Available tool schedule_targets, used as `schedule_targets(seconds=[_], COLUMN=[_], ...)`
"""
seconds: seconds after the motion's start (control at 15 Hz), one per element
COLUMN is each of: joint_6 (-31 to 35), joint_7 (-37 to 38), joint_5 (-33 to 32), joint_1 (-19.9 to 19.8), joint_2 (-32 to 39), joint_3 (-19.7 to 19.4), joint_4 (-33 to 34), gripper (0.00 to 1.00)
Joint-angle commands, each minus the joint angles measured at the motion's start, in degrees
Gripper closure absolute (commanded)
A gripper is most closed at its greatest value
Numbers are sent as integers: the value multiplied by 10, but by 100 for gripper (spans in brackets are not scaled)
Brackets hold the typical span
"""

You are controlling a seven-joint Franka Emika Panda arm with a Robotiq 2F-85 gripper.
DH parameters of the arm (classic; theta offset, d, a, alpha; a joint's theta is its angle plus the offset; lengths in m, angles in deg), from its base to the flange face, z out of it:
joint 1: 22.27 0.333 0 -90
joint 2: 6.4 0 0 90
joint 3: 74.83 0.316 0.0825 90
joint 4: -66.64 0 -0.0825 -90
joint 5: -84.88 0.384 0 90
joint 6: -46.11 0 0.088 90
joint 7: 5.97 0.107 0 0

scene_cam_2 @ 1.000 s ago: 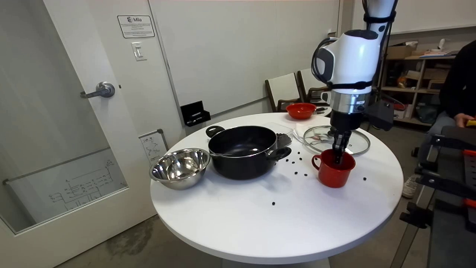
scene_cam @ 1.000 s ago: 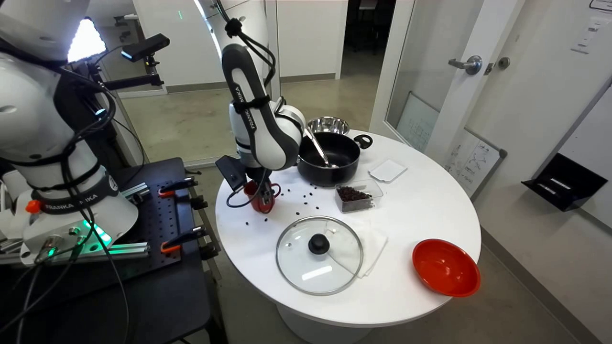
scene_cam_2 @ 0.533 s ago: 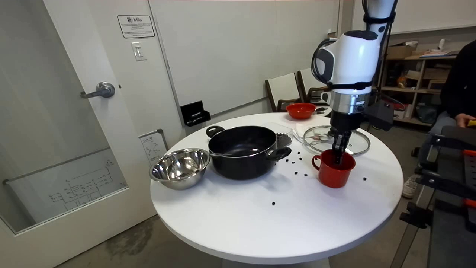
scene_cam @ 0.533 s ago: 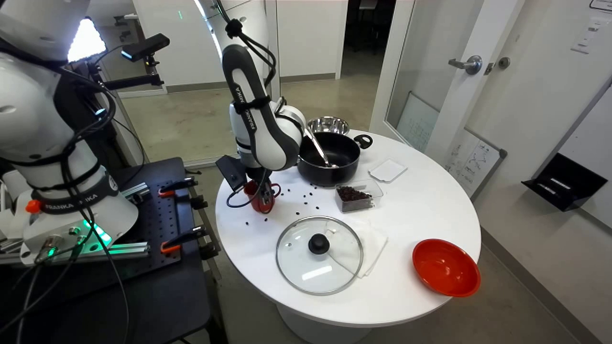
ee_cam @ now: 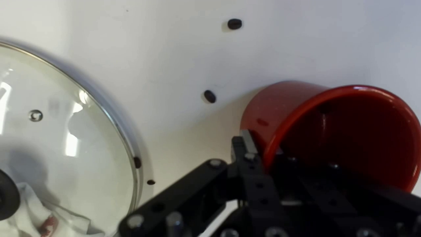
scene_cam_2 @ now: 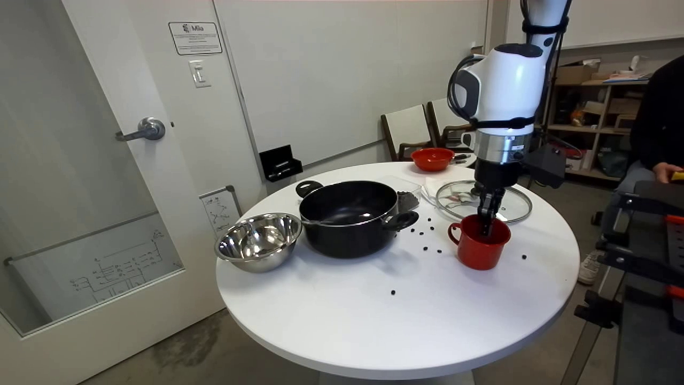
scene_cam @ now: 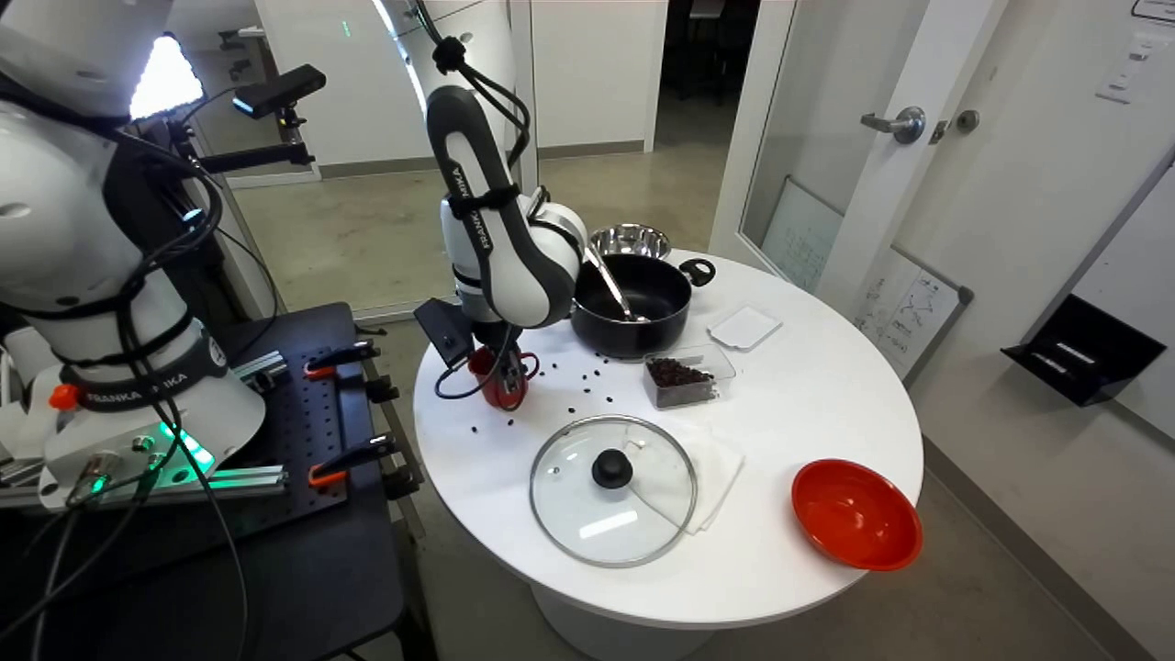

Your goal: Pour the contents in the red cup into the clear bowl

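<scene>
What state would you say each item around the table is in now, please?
Red cup: mouth up, held at its rim, contents not visible
Pincer: closed on that rim
Clear container: partly filled with dark bits
Loose beans: scattered across the table
Pot: uncovered, metal utensil inside
Lid: off the pot, lying flat, knob up
Red bowl: right way up
Metal bowl: right way up

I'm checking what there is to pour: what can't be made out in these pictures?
Bottom of the red cup: shadow and the gripper hide it in the wrist view, its walls in both exterior views; contents unclear.
Part of the clear container: behind the black pot in an exterior view.
Head of the person: past the right edge in an exterior view.
Writing on the small whiteboard: too small to read in both exterior views.
</scene>
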Motion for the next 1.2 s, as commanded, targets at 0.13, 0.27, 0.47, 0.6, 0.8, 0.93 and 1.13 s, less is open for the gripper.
schedule_targets(seconds=[0.13,0.27,0.47,0.6,0.8,0.93,1.13], joint_6=[0,0,2,1,0,0,0], joint_7=[0,0,1,-11,-31,-32,-15], joint_5=[0,-1,0,18,25,23,9], joint_1=[0,-2,1,9,-1,-6,17], joint_2=[0,1,-2,-8,-31,-61,-125], joint_3=[0,2,0,-8,3,14,-2], joint_4=[0,-2,-5,-10,-26,-46,-93], gripper=[91,65,45,31,8,0,0])
